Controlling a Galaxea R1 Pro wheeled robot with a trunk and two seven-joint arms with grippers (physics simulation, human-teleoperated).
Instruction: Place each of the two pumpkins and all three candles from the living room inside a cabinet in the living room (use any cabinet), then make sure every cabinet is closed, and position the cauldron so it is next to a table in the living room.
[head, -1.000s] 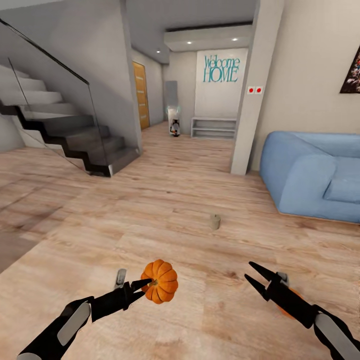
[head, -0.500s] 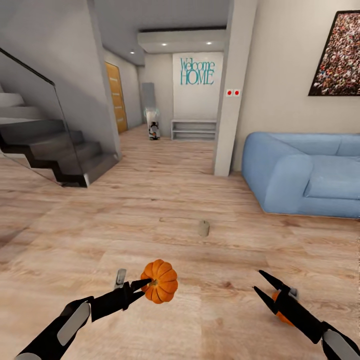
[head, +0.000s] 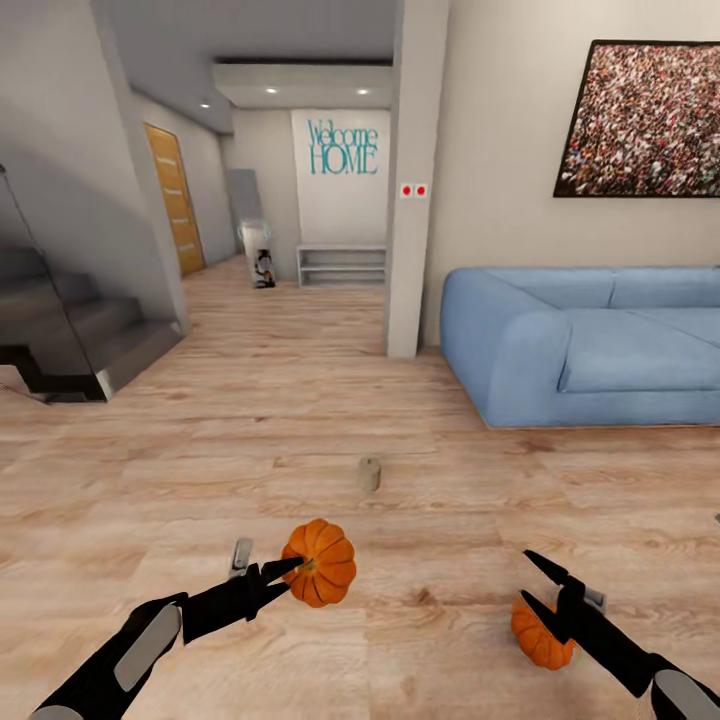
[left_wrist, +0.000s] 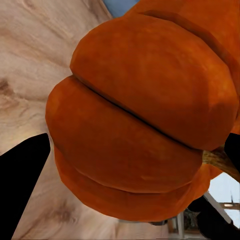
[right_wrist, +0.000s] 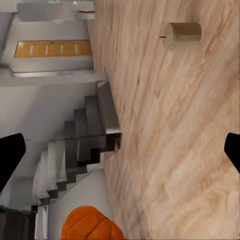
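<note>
Wooden floor (head: 300, 420) lies beneath me as my view swings right, bringing more of the sofa (head: 580, 340) in. My left gripper (head: 285, 575) stays clenched on a pumpkin (head: 320, 562); my right gripper (head: 540, 590) hangs released above the second pumpkin (head: 535, 635). Beyond stands a candle (head: 369, 473), waiting.

A home's living room: a blue sofa (head: 580, 345) at right under framed wall art (head: 640, 120), wood floor (head: 250, 440), a staircase (head: 70, 335) at left, and "Welcome HOME" lettering (head: 343, 147) down the hallway.
</note>
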